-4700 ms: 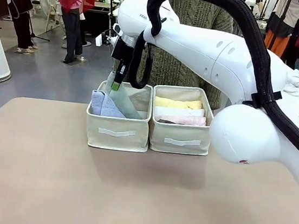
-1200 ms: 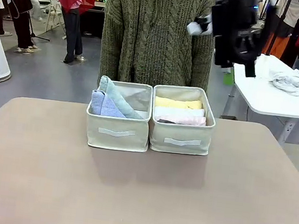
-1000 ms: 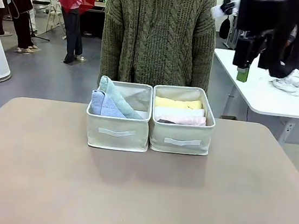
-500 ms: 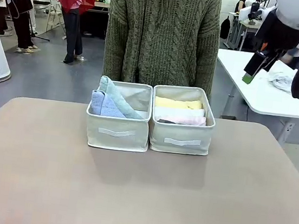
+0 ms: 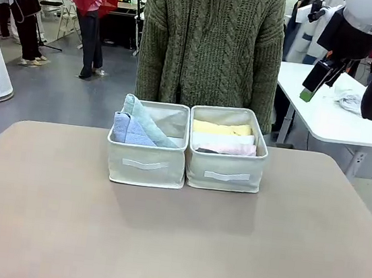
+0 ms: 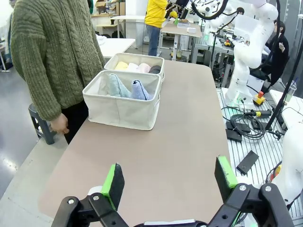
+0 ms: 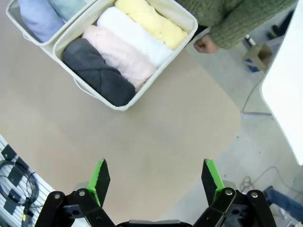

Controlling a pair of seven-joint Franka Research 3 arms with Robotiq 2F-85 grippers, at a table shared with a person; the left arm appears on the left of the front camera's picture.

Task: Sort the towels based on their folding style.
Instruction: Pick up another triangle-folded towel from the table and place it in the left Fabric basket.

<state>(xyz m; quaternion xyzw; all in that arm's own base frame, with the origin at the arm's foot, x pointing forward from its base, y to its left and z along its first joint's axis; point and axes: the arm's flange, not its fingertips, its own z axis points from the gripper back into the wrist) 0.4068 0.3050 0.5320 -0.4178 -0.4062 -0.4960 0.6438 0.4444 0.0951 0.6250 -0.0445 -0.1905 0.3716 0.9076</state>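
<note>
- Withdrawing: right hand [image 7: 154, 182], fingers spread, empty, now lifted high off the desk [image 5: 159, 244]; left hand [image 6: 170, 182] likewise wide, empty.
- Cone towels [image 5: 136, 127] in left box [image 5: 145, 164], rolled towels [image 7: 123, 52] in right box [image 5: 225, 171]; sorting looks finished.

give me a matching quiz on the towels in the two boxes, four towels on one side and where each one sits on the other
Things:
1. yellow roll
2. dark grey roll
3. periwinkle blue cone
4. white roll

Places, as the front view shows them:
A. right box, nearest the robot
B. left box
C. right box, nearest the person
D. right box, between the yellow and pale pink rolls

Pairs: 1-C, 2-A, 3-B, 4-D
</note>
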